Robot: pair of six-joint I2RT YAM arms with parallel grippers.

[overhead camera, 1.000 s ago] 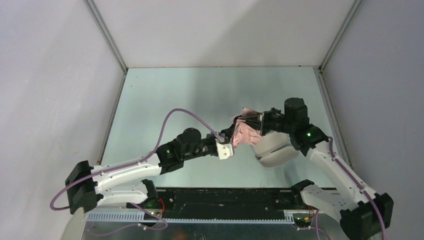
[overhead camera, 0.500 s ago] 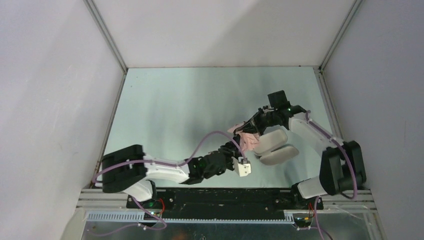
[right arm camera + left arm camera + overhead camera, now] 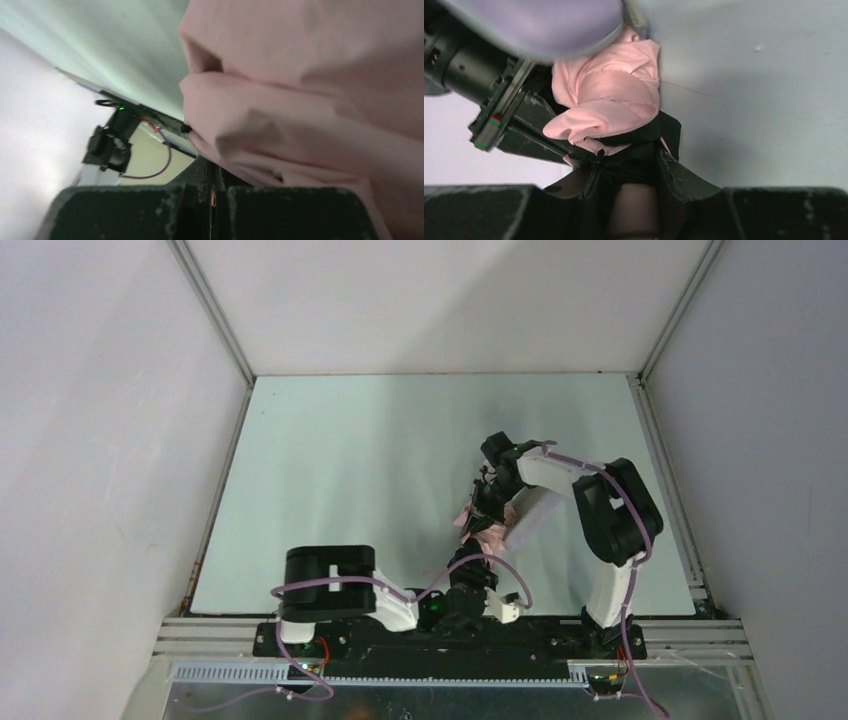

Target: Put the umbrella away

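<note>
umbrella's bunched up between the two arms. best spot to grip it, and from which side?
The umbrella is loose, billowing fabric except at its near end, where the folds gather narrow. That end is probably the best place to grip, coming from the near side, where the left gripper straddles it. The right gripper pinches the fabric on one flank, and the lilac case lies beyond.

Umbrella (image 3: 472, 523) left of case (image 3: 533, 512), apparently touching.

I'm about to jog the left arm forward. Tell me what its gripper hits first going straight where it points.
The umbrella: its pink fabric bunches directly ahead of the left gripper, apparently right at its tips, so contact looks immediate. Depth beyond is unclear.
</note>
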